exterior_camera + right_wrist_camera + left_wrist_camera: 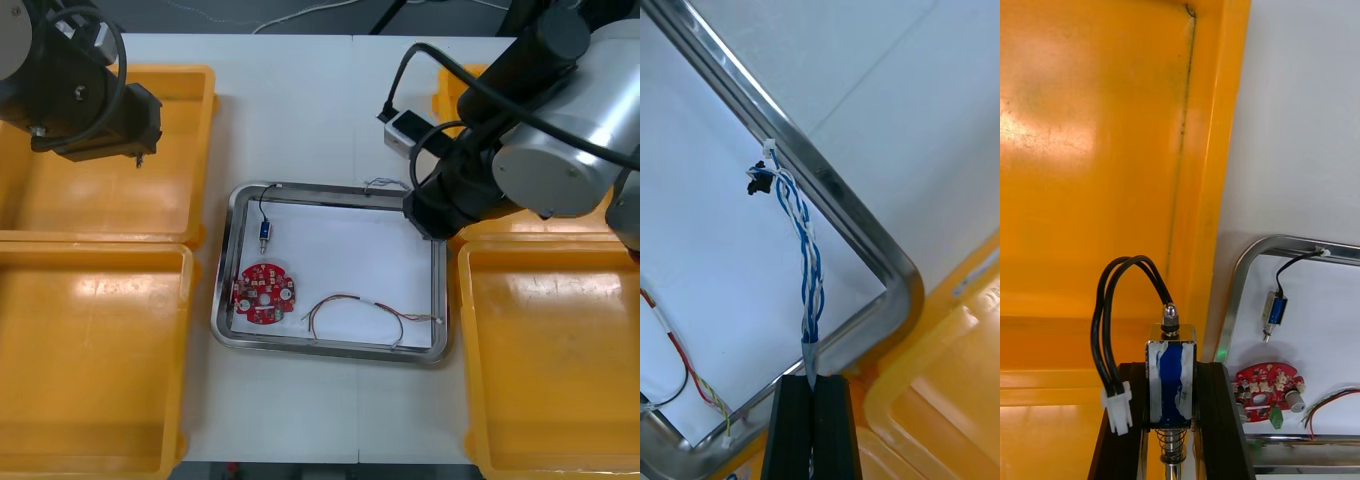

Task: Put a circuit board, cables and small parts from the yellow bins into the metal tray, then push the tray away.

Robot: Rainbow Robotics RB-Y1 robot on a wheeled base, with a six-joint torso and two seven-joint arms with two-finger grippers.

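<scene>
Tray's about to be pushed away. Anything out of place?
The twisted blue and white cable, held by the right gripper, has one white end hanging in the air above the metal tray, not inside. The left gripper holds a small metal part over a yellow bin.

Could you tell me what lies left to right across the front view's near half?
Near-left yellow bin → red circuit board → red and yellow cable → near-right yellow bin.
</scene>
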